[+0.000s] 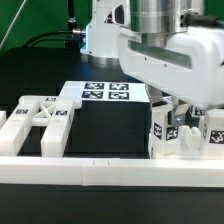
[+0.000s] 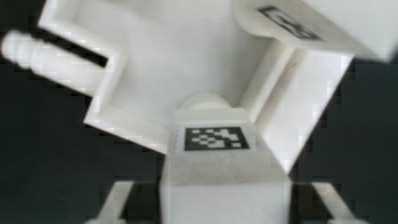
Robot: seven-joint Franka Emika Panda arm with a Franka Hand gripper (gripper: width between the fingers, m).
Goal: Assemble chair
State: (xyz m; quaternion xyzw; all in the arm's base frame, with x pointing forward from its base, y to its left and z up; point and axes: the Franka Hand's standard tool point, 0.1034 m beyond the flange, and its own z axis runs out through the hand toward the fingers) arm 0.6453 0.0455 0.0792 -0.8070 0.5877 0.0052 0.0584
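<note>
Tagged chair block (image 2: 217,150): directly under the end effector (image 1: 175,112), apparently pinched between its fingers. Arm (image 1: 160,50): lowered, roughly vertical, over the worktop (image 1: 110,130) at the exterior view's right.

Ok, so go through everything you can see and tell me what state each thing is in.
gripper: shut on the tagged chair part
tagged chair part: held between the closed fingers
notched chair parts: loose on the table at the exterior view's left, not gripped
marker board: lying flat on the table
border rail: lying flat across the foreground
</note>
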